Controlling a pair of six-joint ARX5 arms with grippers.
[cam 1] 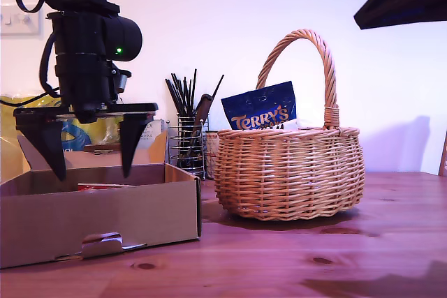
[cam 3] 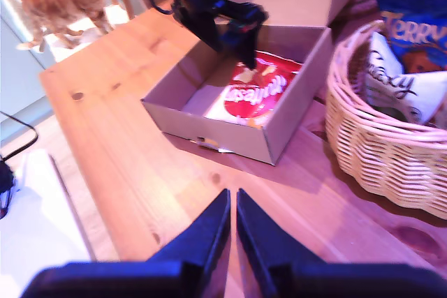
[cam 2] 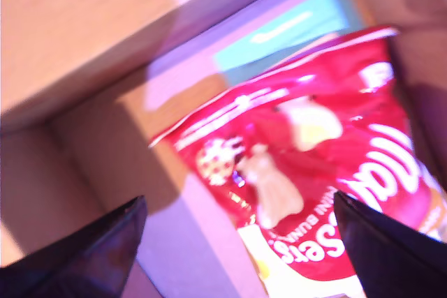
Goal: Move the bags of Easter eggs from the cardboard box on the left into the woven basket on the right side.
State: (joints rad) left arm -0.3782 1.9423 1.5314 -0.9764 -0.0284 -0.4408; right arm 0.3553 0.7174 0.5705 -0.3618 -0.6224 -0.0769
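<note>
Lying flat on the floor of the cardboard box [cam 1: 105, 214], the red bag [cam 2: 314, 165] is the only pouch seen left there, with a pale teal card partly under it. It is judged light, soft and crinkly, with a glossy film likely to slip, and loose sweets inside that would shift; a pinch across a flat margin or the sealed top edge is thought safer than a squeeze over the bulging middle. My first gripper [cam 1: 89, 146] is held over the box with its jaws spread wide, one on each side of the bag and not yet touching it. My second gripper [cam 3: 233, 232] is seen above bare table [cam 1: 314, 263], well apart from the box, its jaws brought together with only a sliver between them and nothing held. In the woven basket [cam 1: 290, 172], at the exterior view's right, a blue Terry's bag [cam 1: 260, 111] is stood upright and a white bag with script lettering [cam 3: 398, 88] is tucked beside it.
</note>
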